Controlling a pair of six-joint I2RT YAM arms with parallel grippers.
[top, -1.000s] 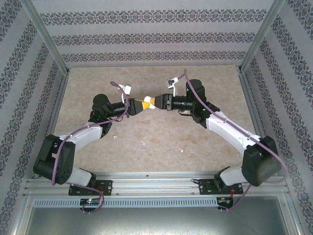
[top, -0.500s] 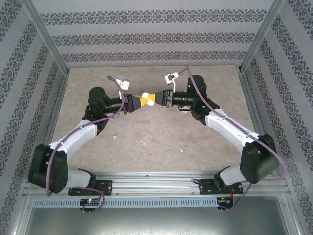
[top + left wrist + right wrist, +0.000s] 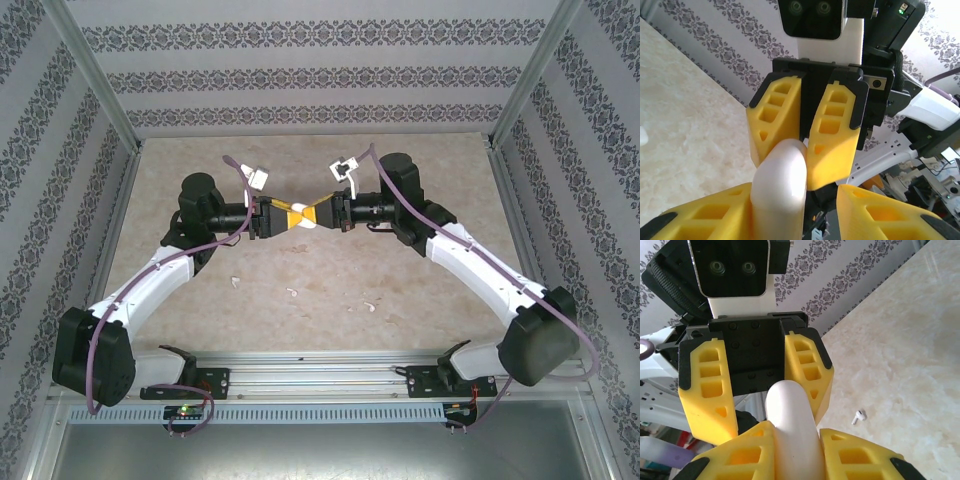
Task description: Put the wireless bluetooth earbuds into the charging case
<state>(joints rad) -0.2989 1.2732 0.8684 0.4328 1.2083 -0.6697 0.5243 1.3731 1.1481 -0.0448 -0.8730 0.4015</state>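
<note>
The left gripper (image 3: 296,215) and right gripper (image 3: 316,212) meet tip to tip above the table (image 3: 450,180), with the white charging case (image 3: 308,222) between them. The case's long axis runs at a slant across the line from one gripper to the other, its rounded ends sticking out past the fingertips to the back and front.

In the right wrist view, the right gripper (image 3: 796,456) is clamped on the case (image 3: 792,420), both yellow fingers pressed against its sides. The left gripper (image 3: 792,215) stands wider than the case (image 3: 780,185): one finger touches it and a dark gap shows at the other.

On the table below the grippers, toward the arm bases, lie an earbud (image 3: 233,281) on the left gripper's side, a second earbud (image 3: 291,293) almost under the fingertips, and a third earbud (image 3: 368,307) on the right gripper's side. They lie well apart from one another and are too small to tell which way they point.
</note>
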